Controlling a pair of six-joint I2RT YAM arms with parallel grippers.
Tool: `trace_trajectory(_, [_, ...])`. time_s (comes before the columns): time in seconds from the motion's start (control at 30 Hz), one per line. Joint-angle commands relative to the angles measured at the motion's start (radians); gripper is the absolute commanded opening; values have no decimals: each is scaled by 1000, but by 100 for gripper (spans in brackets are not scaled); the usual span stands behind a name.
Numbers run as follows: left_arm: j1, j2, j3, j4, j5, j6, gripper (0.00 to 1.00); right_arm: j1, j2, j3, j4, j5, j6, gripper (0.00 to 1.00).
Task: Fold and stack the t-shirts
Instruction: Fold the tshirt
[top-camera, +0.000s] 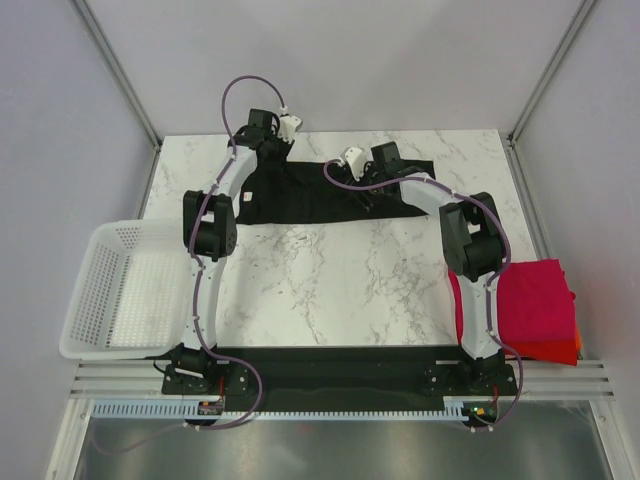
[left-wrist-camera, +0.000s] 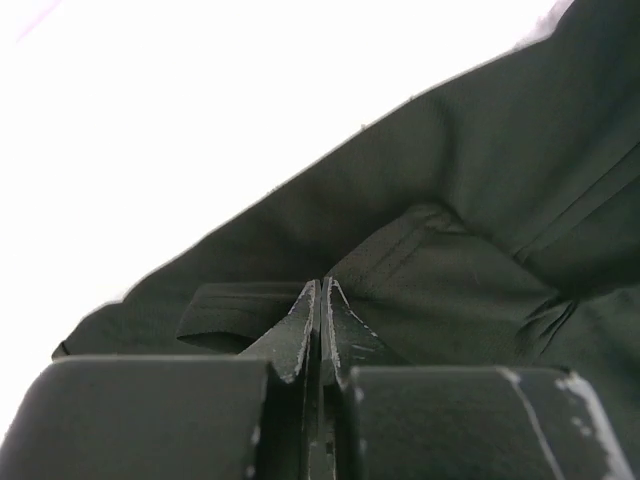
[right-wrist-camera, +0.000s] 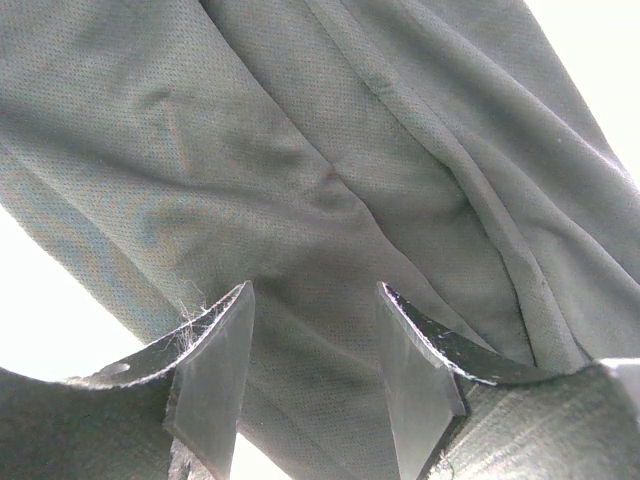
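The black t-shirt (top-camera: 310, 190) lies spread across the far part of the marble table. My left gripper (top-camera: 268, 148) is down at its left end. In the left wrist view its jaws are pressed together (left-wrist-camera: 321, 283) at a raised fold and hem of the black cloth (left-wrist-camera: 450, 250), which they pinch. My right gripper (top-camera: 372, 180) hovers over the shirt's right half. In the right wrist view it stands open (right-wrist-camera: 315, 290), its fingers on either side of wrinkled black fabric (right-wrist-camera: 300, 150). A folded magenta-red t-shirt (top-camera: 535, 295) rests on an orange-red one (top-camera: 560, 352) at the right edge.
A white mesh basket (top-camera: 100, 300) stands at the table's left side, partly over the edge. Metal frame posts rise at the far corners. Both arm bases sit on the black strip at the near edge.
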Motion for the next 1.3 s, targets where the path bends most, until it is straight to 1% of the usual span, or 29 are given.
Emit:
trace_trajectory(0.0, [3, -36, 50, 78, 52, -41, 2, -1, 6, 33, 1, 7, -9, 59])
trace_trajectory(0.17, [1, -20, 58, 124, 52, -43, 4, -1, 11, 33, 2, 15, -9, 59])
trace_trajectory(0.23, [1, -13, 56, 128, 46, -45, 10, -1, 11, 33, 1, 22, -10, 59])
trace_trajectory(0.27, [-1, -11, 58, 131, 32, -46, 15, -1, 11, 31, 1, 24, -12, 59])
trace_trajectory(0.3, [1, -12, 56, 142, 26, -55, 26, -1, 9, 31, 2, 31, -15, 59])
trace_trajectory(0.33, [1, -17, 56, 148, 21, -61, 29, -1, 11, 31, 4, 36, -15, 59])
trace_trajectory(0.43, [1, -58, 53, 167, -16, -80, 33, -3, 12, 33, 8, 47, -9, 59])
trace_trajectory(0.5, [4, -117, 29, 185, -88, -86, 37, -1, 14, 42, 13, 48, -1, 59])
trace_trajectory(0.57, [7, -185, -99, 217, -147, -86, 38, -3, 16, 49, 25, 68, 11, 59])
trace_trajectory(0.6, [6, -265, -168, 239, -151, -63, 38, -1, 17, 57, 33, 86, 17, 59])
trace_trajectory(0.63, [6, -313, -306, 262, -149, -45, 37, -1, 25, 60, 45, 103, 23, 59])
trace_trajectory(0.67, [7, -348, -365, 262, -137, -31, 36, -3, 29, 66, 50, 119, 27, 59])
trace_trajectory(0.7, [7, -380, -466, 257, -136, -14, 33, -7, 32, 72, 54, 145, 30, 59])
trace_trajectory(0.73, [6, -437, -509, 242, -129, -3, 31, -11, 35, 74, 62, 154, 36, 59])
trace_trajectory(0.83, [6, -489, -627, 193, -102, 11, 30, -29, 40, 74, 76, 168, 63, 59])
trace_trajectory(0.9, [6, -494, -661, 150, -70, 6, 29, -38, 46, 77, 80, 186, 74, 59])
trace_trajectory(1.03, [6, -474, -681, 82, -63, -8, 27, -55, 65, 89, 73, 220, 88, 60])
trace_trajectory(1.1, [6, -477, -721, 85, -69, 4, 27, -72, 72, 92, 70, 228, 91, 60])
trace_trajectory(1.27, [7, -418, -723, 42, -111, 11, 25, -93, 78, 82, 56, 246, 86, 60])
